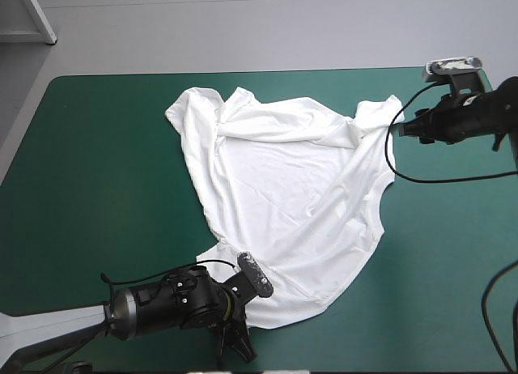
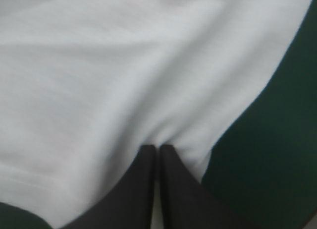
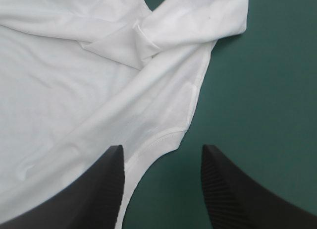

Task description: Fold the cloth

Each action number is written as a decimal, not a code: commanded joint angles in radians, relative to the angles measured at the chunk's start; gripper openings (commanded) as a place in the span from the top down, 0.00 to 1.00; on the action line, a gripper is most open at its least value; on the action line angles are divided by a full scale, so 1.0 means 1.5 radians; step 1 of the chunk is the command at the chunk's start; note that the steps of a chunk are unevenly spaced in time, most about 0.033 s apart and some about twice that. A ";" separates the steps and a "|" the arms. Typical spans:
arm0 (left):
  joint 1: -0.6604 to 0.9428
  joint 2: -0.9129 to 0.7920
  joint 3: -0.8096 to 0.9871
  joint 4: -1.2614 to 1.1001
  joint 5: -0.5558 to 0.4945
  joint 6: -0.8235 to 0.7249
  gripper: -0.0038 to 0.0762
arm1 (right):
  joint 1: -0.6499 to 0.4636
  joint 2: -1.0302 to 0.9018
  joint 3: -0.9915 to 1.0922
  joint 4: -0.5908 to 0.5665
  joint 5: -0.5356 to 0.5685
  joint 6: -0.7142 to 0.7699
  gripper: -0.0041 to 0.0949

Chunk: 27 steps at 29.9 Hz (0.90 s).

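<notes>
Pinching T-shirt (image 1: 283, 188): left gripper (image 2: 157, 152) | right gripper (image 3: 162, 149): parted, in the air, short of its edge

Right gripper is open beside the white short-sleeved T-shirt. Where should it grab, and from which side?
Probably the curved stitched edge of the white short-sleeved T-shirt, lying well below the right gripper's open fingers. Come in from the bare teal-green cover on the table's right side: there the edge lies flat and thin, while folds bunch farther in.
</notes>
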 commanded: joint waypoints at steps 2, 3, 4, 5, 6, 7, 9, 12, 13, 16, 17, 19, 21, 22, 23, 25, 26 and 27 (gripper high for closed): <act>0.008 -0.006 0.007 0.077 -0.034 -0.025 0.93 | -0.001 0.066 -0.006 0.023 -0.087 -0.010 0.49; 0.008 -0.006 0.007 0.077 -0.038 -0.031 0.93 | -0.001 0.086 -0.006 0.022 -0.098 -0.012 0.49; 0.008 -0.006 0.007 0.077 -0.043 -0.030 0.93 | -0.001 0.105 -0.006 0.022 -0.113 -0.015 0.49; 0.008 -0.006 0.007 0.077 -0.047 -0.030 0.93 | -0.001 0.119 -0.006 0.021 -0.125 -0.018 0.49; 0.008 -0.006 0.007 0.077 -0.048 -0.030 0.93 | -0.001 0.136 -0.006 0.021 -0.141 -0.022 0.49; 0.008 -0.006 0.007 0.077 -0.048 -0.030 0.93 | -0.001 0.152 -0.006 0.026 -0.156 -0.031 0.49; 0.008 -0.006 0.007 0.075 -0.047 -0.030 0.93 | -0.001 0.180 -0.006 0.038 -0.181 -0.045 0.49; 0.008 -0.006 0.007 0.074 -0.046 -0.030 0.93 | -0.001 0.223 -0.007 0.053 -0.209 -0.065 0.49; 0.008 -0.006 0.007 0.071 -0.046 -0.030 0.93 | -0.001 0.235 -0.007 0.053 -0.219 -0.066 0.49; 0.008 -0.006 0.007 0.069 -0.046 -0.030 0.93 | 0.005 0.268 -0.025 0.056 -0.223 -0.075 0.48; 0.008 -0.006 0.007 0.069 -0.046 -0.031 0.93 | 0.008 0.281 -0.037 0.056 -0.222 -0.081 0.47; 0.008 -0.006 0.007 0.066 -0.047 -0.031 0.93 | 0.019 0.303 -0.061 0.055 -0.222 -0.087 0.46; 0.008 -0.006 0.007 0.064 -0.047 -0.032 0.93 | 0.034 0.326 -0.092 0.056 -0.216 -0.087 0.44; 0.008 -0.006 0.007 0.064 -0.047 -0.033 0.93 | 0.040 0.336 -0.104 0.055 -0.212 -0.084 0.44; 0.008 -0.006 0.007 0.064 -0.047 -0.034 0.93 | 0.048 0.346 -0.116 0.048 -0.210 -0.075 0.44; 0.008 -0.006 0.007 0.064 -0.047 -0.034 0.93 | 0.059 0.357 -0.134 0.022 -0.206 -0.046 0.46; 0.008 -0.006 0.007 0.064 -0.047 -0.034 0.93 | 0.062 0.362 -0.139 0.008 -0.200 -0.036 0.49; 0.008 -0.006 0.007 0.064 -0.047 -0.034 0.93 | 0.065 0.365 -0.142 -0.008 -0.194 -0.028 0.53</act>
